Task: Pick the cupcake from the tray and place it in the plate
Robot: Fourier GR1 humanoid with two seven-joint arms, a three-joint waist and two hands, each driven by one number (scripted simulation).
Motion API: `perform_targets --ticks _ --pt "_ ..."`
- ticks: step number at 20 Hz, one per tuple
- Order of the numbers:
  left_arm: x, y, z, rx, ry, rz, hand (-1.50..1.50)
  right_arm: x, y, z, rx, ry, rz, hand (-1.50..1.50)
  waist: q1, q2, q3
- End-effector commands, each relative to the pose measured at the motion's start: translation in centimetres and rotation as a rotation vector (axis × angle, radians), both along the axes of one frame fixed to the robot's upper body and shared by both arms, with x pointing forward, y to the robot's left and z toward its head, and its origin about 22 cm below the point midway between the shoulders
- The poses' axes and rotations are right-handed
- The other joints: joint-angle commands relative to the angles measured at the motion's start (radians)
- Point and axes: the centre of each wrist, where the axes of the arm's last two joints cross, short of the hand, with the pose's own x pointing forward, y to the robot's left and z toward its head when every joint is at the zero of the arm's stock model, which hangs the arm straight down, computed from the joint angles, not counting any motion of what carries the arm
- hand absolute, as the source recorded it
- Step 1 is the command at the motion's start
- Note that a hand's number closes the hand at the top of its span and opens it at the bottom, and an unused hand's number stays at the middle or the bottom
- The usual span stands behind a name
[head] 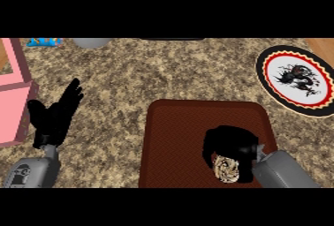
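A dark brown tray lies on the speckled counter at centre right. Over its near right part my right hand curls down around the cupcake, whose pale patterned side shows just below the fingers; the rest of the cupcake is hidden by the hand. The plate, white with a black rim, a red ring and a dark drawing in its middle, sits at the far right, beyond the tray. My left hand rests open at the left, fingers pointing up, holding nothing.
A pink box-like object stands along the left edge beside my left hand. A grey round object and a small blue item sit at the far edge. Bare counter lies between tray and plate.
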Motion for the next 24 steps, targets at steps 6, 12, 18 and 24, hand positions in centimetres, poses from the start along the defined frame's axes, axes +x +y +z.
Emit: perform_targets --ticks 6,12,18,24 --pt "-0.2 -1.2 0.4 0.002 -0.008 0.001 0.00 -2.5 -1.7 -1.0 0.135 -0.062 -0.060 1.50 -0.009 0.006 0.009" --pt "0.3 0.7 0.2 0.000 -0.013 -0.007 0.00 4.1 -0.8 1.9 0.134 -0.190 -0.756 1.50 -0.004 0.015 0.007" --pt "-0.4 -0.2 -0.9 -0.009 0.008 -0.005 0.00 7.3 -0.1 8.8 0.295 -0.546 -1.200 1.50 0.012 0.008 0.007" --pt "0.3 0.5 0.0 0.002 0.000 -0.021 0.00 9.7 0.0 12.2 0.336 -0.838 -1.466 1.50 0.021 0.016 0.008"
